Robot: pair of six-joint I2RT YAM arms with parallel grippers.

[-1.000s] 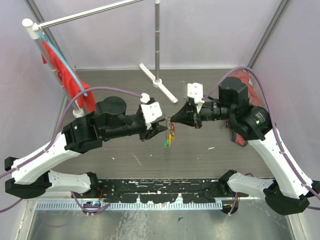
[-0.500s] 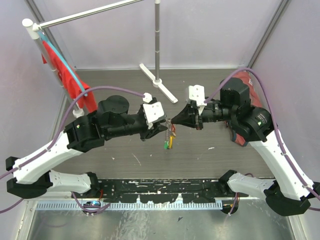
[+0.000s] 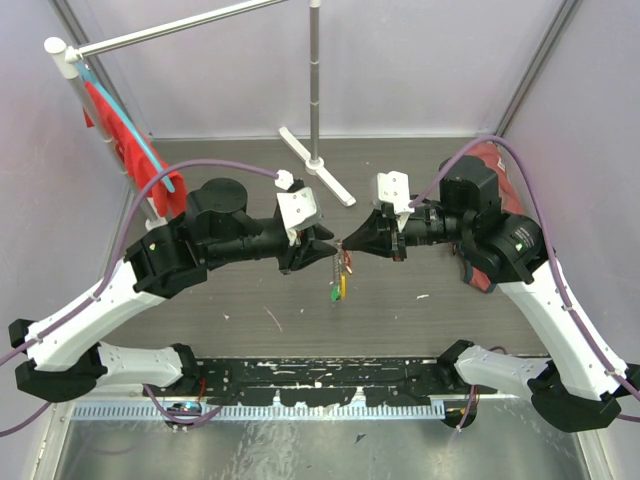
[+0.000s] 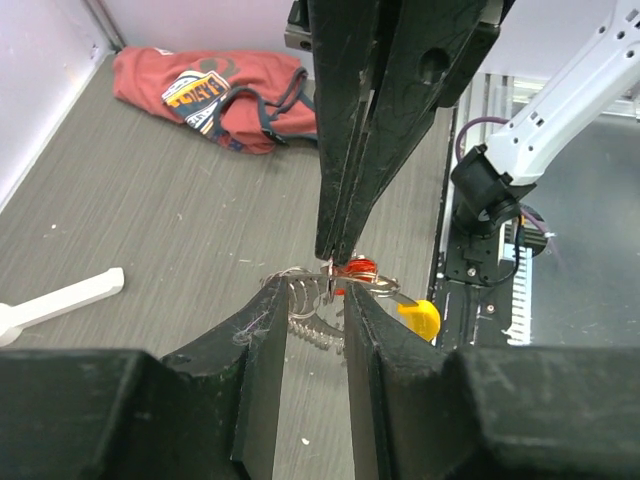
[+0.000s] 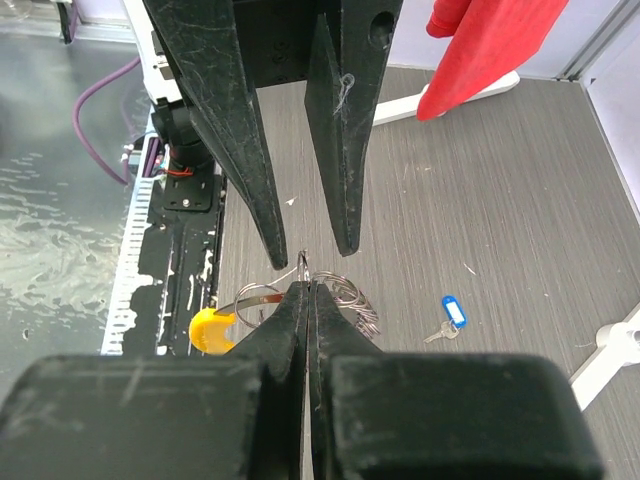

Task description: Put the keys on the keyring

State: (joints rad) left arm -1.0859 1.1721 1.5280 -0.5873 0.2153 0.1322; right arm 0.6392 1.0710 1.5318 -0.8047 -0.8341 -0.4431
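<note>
The keyring hangs in mid-air between my two grippers, its yellow tag and green tag dangling below. My right gripper is shut on its wire loop; the yellow tag hangs below. My left gripper is open, one finger on each side of the ring coils, tip to tip with the right gripper. The red key head sits at the right gripper's tips. The blue key lies on the table.
A red cloth hangs on the rack at the back left. Another red garment lies on the table behind the right arm. A white stand base stands at the back centre. A black rail runs along the near edge.
My left wrist has turned and lifted slightly, its fingers now apart around the ring. The right gripper has held its place with the keyring at its tips.
</note>
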